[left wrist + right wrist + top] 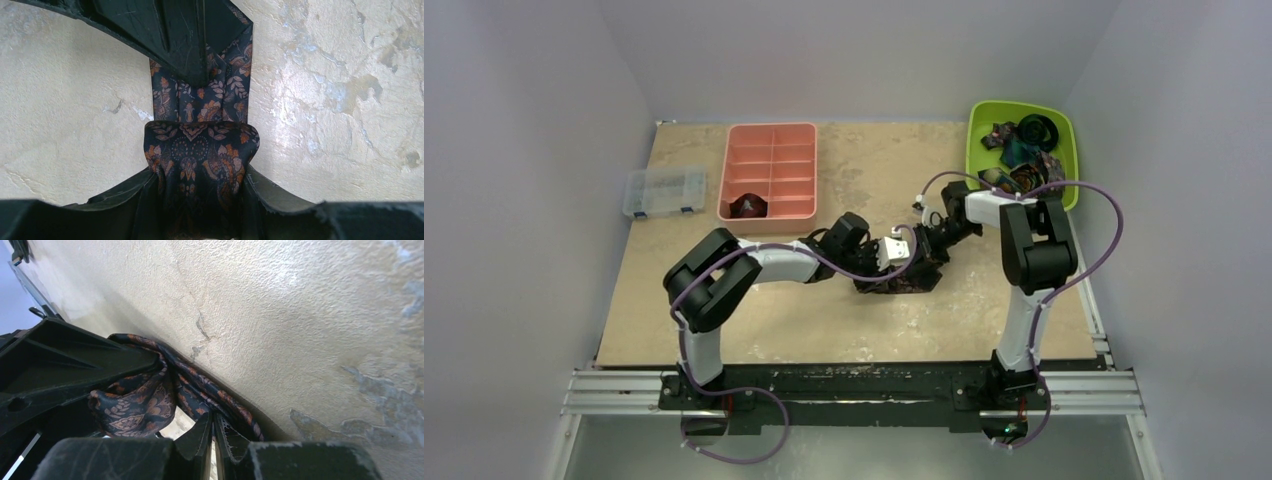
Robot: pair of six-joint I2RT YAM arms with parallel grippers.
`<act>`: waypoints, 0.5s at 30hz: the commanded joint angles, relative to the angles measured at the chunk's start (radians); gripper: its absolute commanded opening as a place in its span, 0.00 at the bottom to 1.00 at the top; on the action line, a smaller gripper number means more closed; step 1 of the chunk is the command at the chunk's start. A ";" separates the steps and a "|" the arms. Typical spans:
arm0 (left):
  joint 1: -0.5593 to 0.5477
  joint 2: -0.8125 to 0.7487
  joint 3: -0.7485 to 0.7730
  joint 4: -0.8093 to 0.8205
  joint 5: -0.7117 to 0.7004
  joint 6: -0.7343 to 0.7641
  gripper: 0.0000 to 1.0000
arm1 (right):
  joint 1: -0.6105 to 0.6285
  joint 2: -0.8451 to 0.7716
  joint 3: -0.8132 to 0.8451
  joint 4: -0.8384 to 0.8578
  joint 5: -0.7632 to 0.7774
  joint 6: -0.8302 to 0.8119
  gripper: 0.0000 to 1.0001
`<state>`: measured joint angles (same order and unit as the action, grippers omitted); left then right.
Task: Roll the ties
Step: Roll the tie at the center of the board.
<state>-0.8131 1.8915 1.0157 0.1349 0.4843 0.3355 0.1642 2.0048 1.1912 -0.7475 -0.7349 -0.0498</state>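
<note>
Overhead view, left to right. A clear plastic lidded box sits at the table's left edge. Beside it is a salmon-pink tray with divided compartments, and its near-left compartment holds one rolled dark coil.

At table centre I have the left gripper clenched on the dark navy necktie with an orange leaf pattern. Its two fingers touch the flanks of a partly wound coil.

The relation I read for the coming move is this: the tie's unrolled strip runs flat on the table straight ahead of the left claw. Its long axis points toward the right arm. The left arm is therefore the nearer one, being already on the coil. I judge that rolling must advance along that line.

The right gripper meets the same tie from the far end, just beyond the coil. Its jaws are drawn almost together beside the strip's edge. Whether they nip the fabric I cannot tell.

At far right, a lime-green plastic bin near the back corner holds a heap of further ties, teal and multicoloured, waiting to be rolled.
</note>
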 commanded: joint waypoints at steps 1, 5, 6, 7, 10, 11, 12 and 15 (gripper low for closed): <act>0.012 -0.035 0.005 -0.125 -0.042 0.015 0.25 | -0.003 0.049 0.019 0.062 0.238 -0.048 0.08; 0.009 0.029 0.057 -0.241 -0.073 0.040 0.27 | -0.002 0.007 0.043 0.042 0.082 -0.087 0.22; 0.009 0.047 0.072 -0.265 -0.080 0.036 0.28 | -0.002 -0.020 0.041 0.040 0.029 -0.092 0.28; 0.009 0.057 0.079 -0.277 -0.087 0.032 0.29 | -0.002 -0.056 0.037 0.042 -0.021 -0.092 0.32; 0.007 0.072 0.083 -0.282 -0.104 0.029 0.30 | 0.000 -0.119 0.025 0.022 -0.129 -0.085 0.44; 0.006 0.078 0.089 -0.290 -0.103 0.026 0.30 | -0.001 -0.134 0.017 0.015 -0.164 -0.083 0.48; 0.006 0.083 0.091 -0.293 -0.104 0.024 0.30 | 0.002 -0.146 0.002 0.014 -0.194 -0.078 0.51; 0.002 0.088 0.092 -0.287 -0.107 0.020 0.31 | 0.027 -0.172 -0.039 0.051 -0.249 -0.029 0.58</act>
<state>-0.8131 1.9240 1.1133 -0.0341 0.4431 0.3569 0.1688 1.8938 1.1973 -0.7345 -0.8612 -0.0982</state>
